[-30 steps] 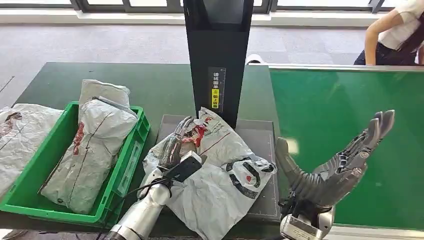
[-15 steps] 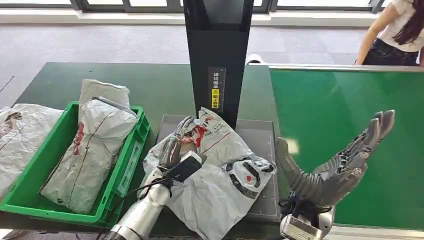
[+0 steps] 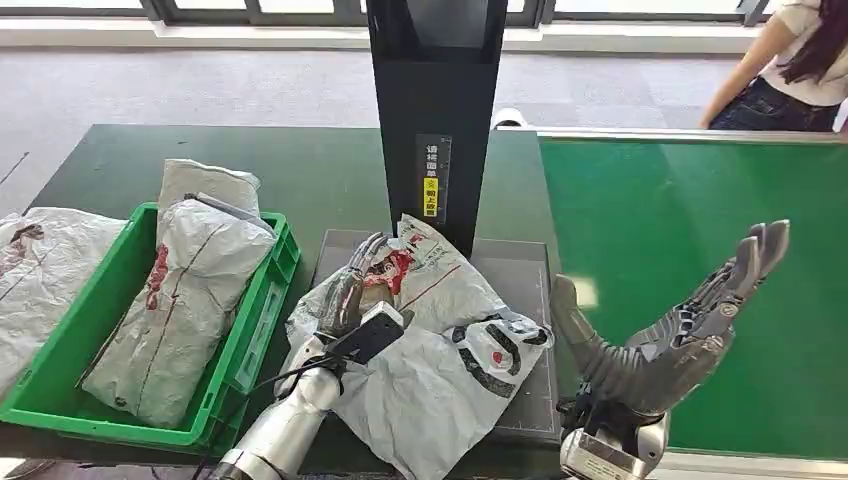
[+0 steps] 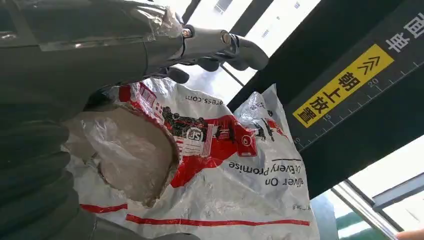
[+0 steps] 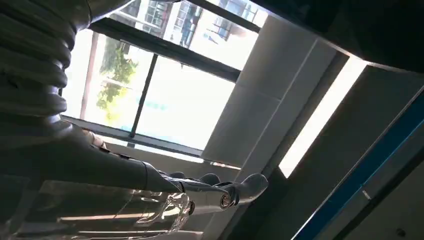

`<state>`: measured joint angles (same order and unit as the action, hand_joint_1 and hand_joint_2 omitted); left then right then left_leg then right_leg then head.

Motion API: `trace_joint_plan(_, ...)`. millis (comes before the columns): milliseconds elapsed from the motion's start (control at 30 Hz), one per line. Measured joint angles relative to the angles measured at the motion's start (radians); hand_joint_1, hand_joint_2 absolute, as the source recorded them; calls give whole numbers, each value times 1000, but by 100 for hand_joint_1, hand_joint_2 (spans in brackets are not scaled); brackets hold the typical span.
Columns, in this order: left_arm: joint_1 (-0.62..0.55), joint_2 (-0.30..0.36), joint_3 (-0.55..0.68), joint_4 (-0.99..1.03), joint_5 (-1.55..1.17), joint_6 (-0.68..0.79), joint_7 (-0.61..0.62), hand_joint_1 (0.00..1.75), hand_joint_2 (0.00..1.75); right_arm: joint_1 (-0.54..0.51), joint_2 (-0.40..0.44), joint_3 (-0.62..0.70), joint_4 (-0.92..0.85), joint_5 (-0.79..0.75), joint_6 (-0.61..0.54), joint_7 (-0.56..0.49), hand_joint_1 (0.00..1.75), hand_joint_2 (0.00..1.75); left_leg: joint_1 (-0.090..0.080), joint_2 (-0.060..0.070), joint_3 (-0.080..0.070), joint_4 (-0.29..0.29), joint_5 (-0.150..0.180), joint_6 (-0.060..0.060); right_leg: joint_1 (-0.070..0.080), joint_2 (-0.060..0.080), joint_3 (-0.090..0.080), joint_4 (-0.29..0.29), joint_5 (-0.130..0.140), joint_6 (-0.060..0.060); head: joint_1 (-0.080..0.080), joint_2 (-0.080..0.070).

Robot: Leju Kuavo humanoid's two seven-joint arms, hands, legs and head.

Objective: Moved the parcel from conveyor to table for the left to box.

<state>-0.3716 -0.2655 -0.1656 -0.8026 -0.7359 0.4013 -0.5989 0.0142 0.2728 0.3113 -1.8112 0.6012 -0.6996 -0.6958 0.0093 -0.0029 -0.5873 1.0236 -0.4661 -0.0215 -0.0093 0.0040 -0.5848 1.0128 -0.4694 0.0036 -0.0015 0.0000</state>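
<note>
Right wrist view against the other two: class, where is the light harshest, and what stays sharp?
Right wrist view: windows blown out white, right hand dark against them. Left wrist view: sky glare behind the left hand, yet the parcel print stays sharp. Head view: even daylight, one bright glare patch on the conveyor.

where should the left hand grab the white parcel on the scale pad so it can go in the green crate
Probably the bunched upper-left edge of the white parcel, where the left hand already rests. The bag is limp and crumpled there, giving folds to pinch, and that edge faces the green crate. Come from above on the crate side; the black post blocks the far side.
</note>
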Motion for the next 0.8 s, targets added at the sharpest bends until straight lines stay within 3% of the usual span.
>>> trace_joint_plan(800,0,0,0,0,0,0,0,0,175,0,0,0,0,0,0,0,0,175,0,0,0,0,0,0,0,0,0,0,0,0,0,0)
